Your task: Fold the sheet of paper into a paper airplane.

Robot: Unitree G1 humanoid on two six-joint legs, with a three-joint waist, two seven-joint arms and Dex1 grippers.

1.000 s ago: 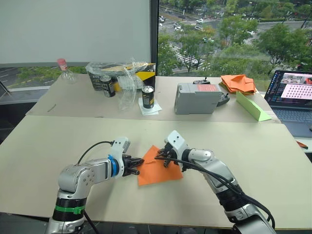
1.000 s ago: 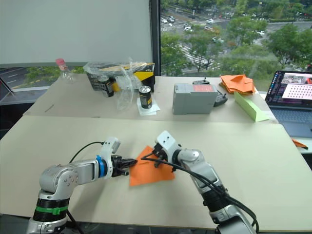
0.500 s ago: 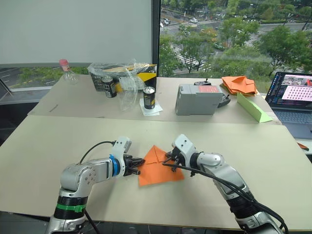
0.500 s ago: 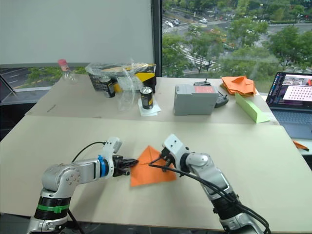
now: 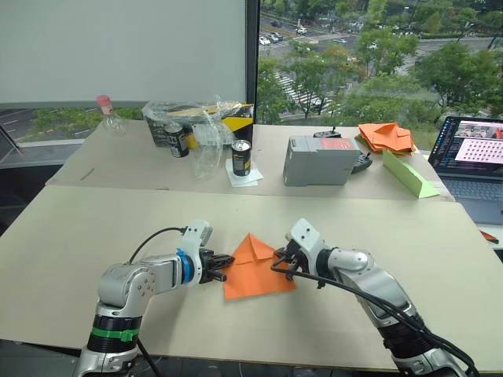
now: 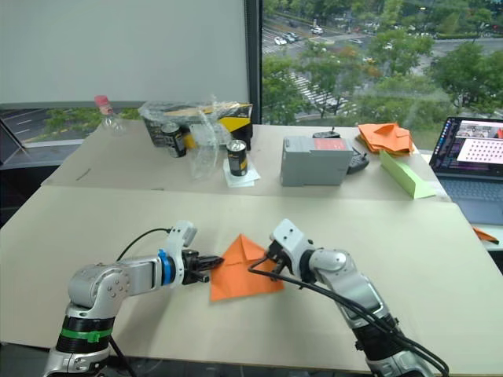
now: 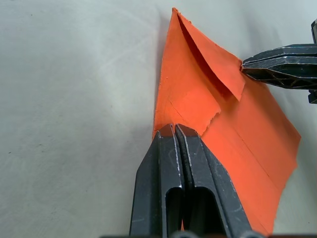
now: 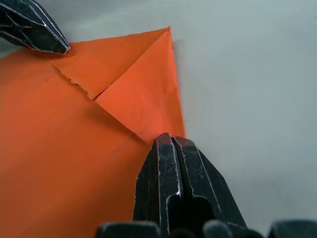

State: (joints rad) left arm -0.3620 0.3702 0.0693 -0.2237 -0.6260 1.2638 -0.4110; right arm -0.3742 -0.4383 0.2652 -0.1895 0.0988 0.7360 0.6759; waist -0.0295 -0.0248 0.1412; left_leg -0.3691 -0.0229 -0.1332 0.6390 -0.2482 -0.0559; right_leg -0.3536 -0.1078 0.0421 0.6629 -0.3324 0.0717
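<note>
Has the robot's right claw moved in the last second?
Yes. The right gripper has slid off the top of the sheet of paper to its right edge.

Near table [image 5: 94, 236]: beige top w/ orange sheet [image 5: 255, 271] flat on it. Far table [image 5: 118, 169]: 2 cans [image 5: 174, 138] [image 5: 240, 156], plastic wrap [image 5: 200, 126], bottle [image 5: 106, 114], grey box [image 5: 318, 159], orange paper heap [image 5: 385, 135], green wedge [image 5: 407, 173], laptop [image 5: 471, 161].

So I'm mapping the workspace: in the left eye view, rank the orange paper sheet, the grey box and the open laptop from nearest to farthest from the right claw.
1. The bright-orange paper sheet, touching the right claw, on its left.
2. The grey rectangular box, on the far table, straight beyond.
3. The open laptop, far right edge.
</note>
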